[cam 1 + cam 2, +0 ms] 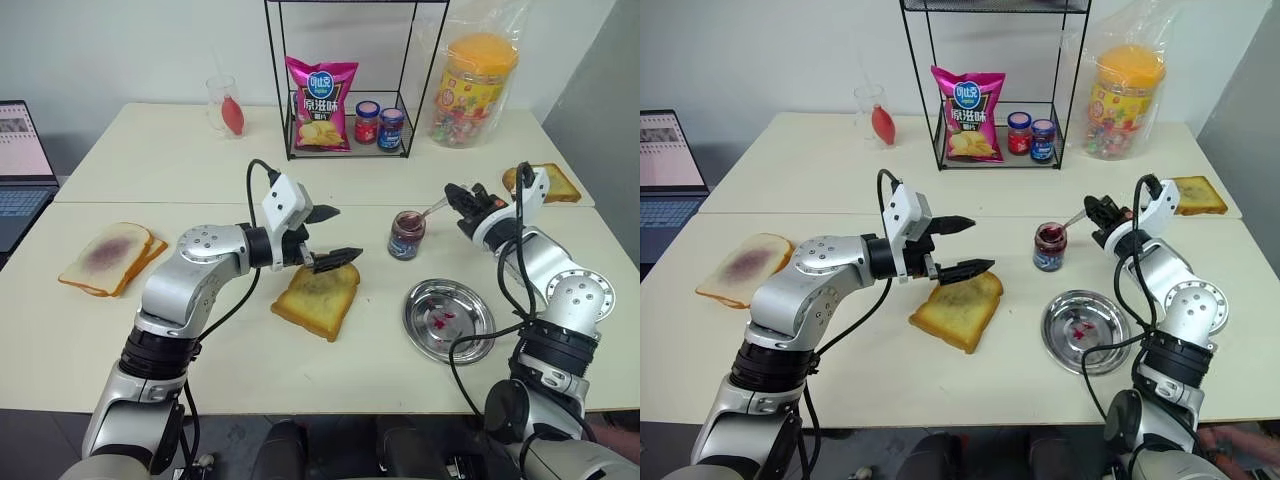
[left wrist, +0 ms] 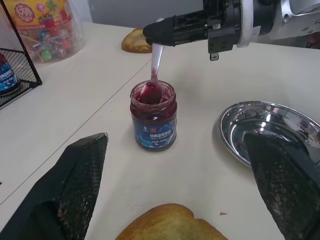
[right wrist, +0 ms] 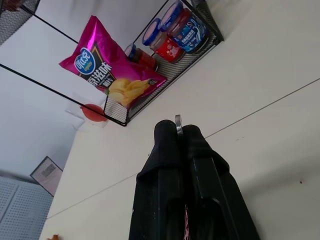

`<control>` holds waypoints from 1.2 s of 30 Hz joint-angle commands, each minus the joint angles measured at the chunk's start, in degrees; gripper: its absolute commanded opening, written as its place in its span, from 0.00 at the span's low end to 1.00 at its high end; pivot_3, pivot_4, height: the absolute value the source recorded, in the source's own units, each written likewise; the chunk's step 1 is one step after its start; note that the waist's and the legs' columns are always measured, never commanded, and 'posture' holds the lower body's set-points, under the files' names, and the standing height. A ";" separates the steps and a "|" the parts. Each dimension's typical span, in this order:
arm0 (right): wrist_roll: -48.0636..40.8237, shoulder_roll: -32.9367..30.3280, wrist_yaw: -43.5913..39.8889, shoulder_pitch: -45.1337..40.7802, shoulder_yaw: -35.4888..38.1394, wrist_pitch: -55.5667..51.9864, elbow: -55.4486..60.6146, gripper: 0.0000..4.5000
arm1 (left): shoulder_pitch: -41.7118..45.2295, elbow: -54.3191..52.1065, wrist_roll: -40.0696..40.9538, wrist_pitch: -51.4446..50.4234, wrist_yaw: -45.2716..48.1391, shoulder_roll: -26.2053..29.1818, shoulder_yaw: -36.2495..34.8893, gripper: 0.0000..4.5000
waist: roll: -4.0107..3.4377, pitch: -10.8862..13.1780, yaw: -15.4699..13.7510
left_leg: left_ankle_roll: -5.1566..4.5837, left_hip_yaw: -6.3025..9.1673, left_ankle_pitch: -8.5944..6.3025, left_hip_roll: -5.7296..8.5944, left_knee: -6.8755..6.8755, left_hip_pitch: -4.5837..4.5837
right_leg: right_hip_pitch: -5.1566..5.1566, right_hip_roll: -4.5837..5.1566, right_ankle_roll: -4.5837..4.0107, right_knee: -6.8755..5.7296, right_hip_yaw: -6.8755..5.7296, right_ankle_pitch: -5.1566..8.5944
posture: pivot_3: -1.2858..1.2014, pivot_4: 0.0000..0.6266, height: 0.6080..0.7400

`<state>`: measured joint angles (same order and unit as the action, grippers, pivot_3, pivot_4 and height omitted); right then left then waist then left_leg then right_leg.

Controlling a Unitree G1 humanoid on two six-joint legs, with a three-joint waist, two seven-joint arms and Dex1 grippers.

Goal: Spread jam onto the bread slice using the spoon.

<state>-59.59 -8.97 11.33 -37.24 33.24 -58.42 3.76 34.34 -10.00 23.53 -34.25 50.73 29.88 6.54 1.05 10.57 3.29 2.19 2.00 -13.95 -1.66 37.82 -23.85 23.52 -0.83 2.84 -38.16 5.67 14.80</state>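
The jam (image 2: 152, 102) is dark red-purple in a jar with a blue label, the spoon (image 2: 155, 70) silver with a red-stained bowl, the bread slice (image 1: 316, 298) golden-brown with a darker centre, the steel plate (image 1: 449, 320) red-smeared, the tabletop (image 1: 180, 180) cream.

We held our left pincer (image 1: 329, 238) wide open, arm bent inward and near level; our right pincer (image 1: 452, 195) was clamped tight, its forearm reaching forward.
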 commanded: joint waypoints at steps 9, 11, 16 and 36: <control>-6.96 -1.37 3.24 0.73 1.75 2.61 1.94 0.01 | 1.47 -0.02 0.14 2.71 2.70 1.17 -0.97 1.00 | 0.00 0.00 0.00 | 0.00 -0.01 0.00 0.00 0.00 0.00 | 0.00 0.00 0.00 0.02 0.01 0.00 | 0.52 0.24 1.00; -8.39 -1.42 3.76 0.78 2.40 3.13 1.64 0.01 | 1.78 0.33 0.43 3.25 3.41 1.58 -1.65 1.00 | 0.00 0.00 0.00 | 0.00 -0.01 0.00 0.00 0.00 0.00 | 0.00 0.00 0.00 0.01 0.00 0.00 | 0.52 0.24 1.00; -14.58 -0.52 4.86 1.08 3.52 4.07 1.35 0.01 | 0.89 -0.52 2.36 4.54 7.16 4.83 -4.29 1.00 | 0.00 0.00 0.01 | 0.00 -0.01 0.00 0.00 0.00 -0.02 | 0.00 0.00 0.00 0.03 0.01 0.00 | 0.52 0.24 1.00; -6.74 -0.09 -12.40 0.10 -29.47 -0.13 7.51 0.01 | -33.72 -20.62 10.33 1.50 9.89 18.51 -22.56 1.00 | -0.07 0.04 1.43 | 0.00 -0.20 0.00 -0.12 -0.52 -0.13 | 0.48 0.02 -0.07 0.04 0.12 0.04 | 0.52 0.24 1.00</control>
<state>-68.19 -8.55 2.33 -37.34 5.23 -59.97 8.72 2.20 -26.64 32.62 -32.93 61.62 48.30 -13.55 0.98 10.61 4.72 2.20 1.80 -13.95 -1.76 37.23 -23.99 24.02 -0.78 2.78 -38.12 5.78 14.84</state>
